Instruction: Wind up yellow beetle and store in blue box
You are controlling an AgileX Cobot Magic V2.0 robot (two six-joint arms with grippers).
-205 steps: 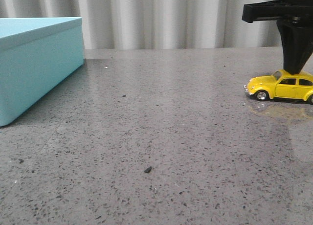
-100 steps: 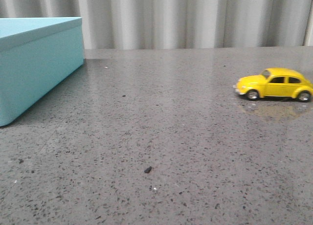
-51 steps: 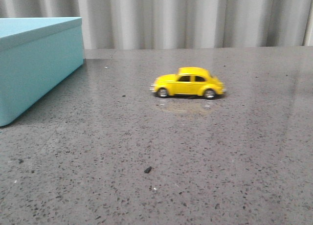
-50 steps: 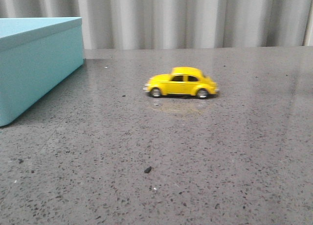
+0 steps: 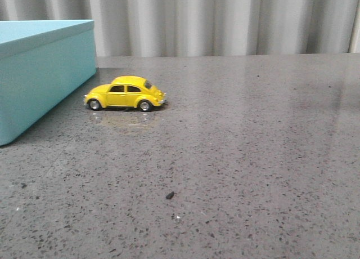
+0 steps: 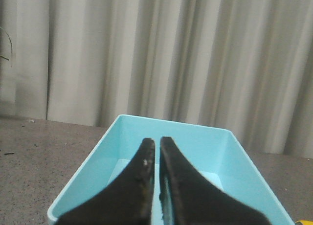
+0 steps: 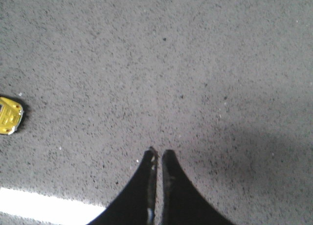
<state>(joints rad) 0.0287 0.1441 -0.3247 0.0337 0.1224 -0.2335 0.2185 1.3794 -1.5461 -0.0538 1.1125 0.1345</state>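
I am working over a speckled grey stone table [image 5: 236, 157] before pale curtains. At nine o'clock, the big turquoise-blue box [image 5: 39, 73] is sitting; just beside it, toward three o'clock, the small glossy yellow beetle [image 5: 125, 93], hard, light, slippery, rolling freely, wanting gripping across its doors. My left pincer [image 6: 157, 146] and right pincer [image 7: 158, 155] are both hanging clenched, empty.

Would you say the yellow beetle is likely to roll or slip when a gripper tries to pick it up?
Probably. The yellow beetle stands on all its wheels on the smooth table, so a nudge would likely roll it lengthwise. Its glossy, rounded body may slip between fingers.
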